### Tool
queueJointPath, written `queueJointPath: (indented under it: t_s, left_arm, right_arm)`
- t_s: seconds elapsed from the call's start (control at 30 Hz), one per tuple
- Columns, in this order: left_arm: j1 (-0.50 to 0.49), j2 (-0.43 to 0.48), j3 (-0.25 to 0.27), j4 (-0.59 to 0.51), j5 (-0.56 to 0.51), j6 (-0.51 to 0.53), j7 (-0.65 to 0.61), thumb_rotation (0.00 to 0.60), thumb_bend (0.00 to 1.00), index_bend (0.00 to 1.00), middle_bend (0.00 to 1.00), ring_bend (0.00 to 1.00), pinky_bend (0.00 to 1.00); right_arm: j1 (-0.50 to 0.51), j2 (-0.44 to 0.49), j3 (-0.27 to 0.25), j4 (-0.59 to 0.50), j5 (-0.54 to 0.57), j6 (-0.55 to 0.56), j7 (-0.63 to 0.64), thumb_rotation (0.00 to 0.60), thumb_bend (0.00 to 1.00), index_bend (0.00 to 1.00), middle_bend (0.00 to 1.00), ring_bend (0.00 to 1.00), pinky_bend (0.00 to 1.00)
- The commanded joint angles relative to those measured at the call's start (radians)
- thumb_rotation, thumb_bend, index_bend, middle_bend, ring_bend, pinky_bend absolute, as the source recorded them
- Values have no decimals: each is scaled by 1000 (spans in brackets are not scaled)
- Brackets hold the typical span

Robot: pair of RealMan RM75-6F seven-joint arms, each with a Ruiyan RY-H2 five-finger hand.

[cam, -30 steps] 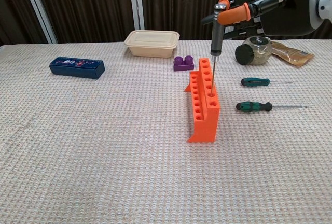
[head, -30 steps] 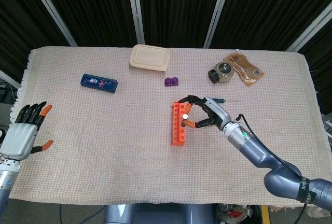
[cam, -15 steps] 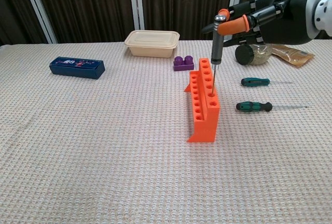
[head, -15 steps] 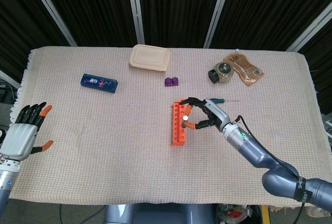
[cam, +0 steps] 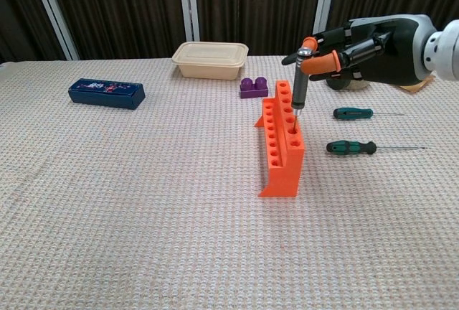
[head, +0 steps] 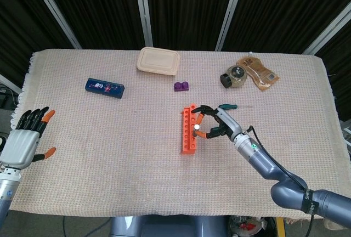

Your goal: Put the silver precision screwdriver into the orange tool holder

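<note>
The orange tool holder [cam: 283, 143] [head: 190, 129] stands upright near the middle of the cloth. The silver precision screwdriver [cam: 300, 82] [head: 194, 126] stands vertical, its shaft sunk into a hole on the holder's right row. My right hand [cam: 358, 43] [head: 215, 123] pinches the top of its handle between orange-tipped fingers, just right of the holder. At the head view's bottom-left edge my left hand [head: 24, 138] hangs off the table with its fingers spread, holding nothing.
Two green-handled screwdrivers [cam: 351, 147] [cam: 353, 113] lie right of the holder. A purple block [cam: 253, 87], a beige lidded box [cam: 210, 59], a blue box [cam: 106, 92], a round jar [head: 235, 76] and a brown pouch [head: 260, 72] sit further back.
My right hand has come down with the silver screwdriver, and its shaft has sunk deeper into the holder's hole. The left hand has stayed still.
</note>
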Motion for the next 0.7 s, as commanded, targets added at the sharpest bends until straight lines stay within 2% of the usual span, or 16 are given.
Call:
queueJointPath:
  t_s: [0.03,0.7]
  left_arm:
    - [-1,0,0,0,-1,-2,0,600,182,0,0,0,0]
    - [-6,-11,-2,13,-8,-11,-6,600,183,0,0,0,0]
  right_arm:
    - [0,-11,-8,6,-4,10,-14,600,405,644,221,6,0]
    - [-18,-71,-56,-2,-15,107,-116,600,404,644,221,5,0]
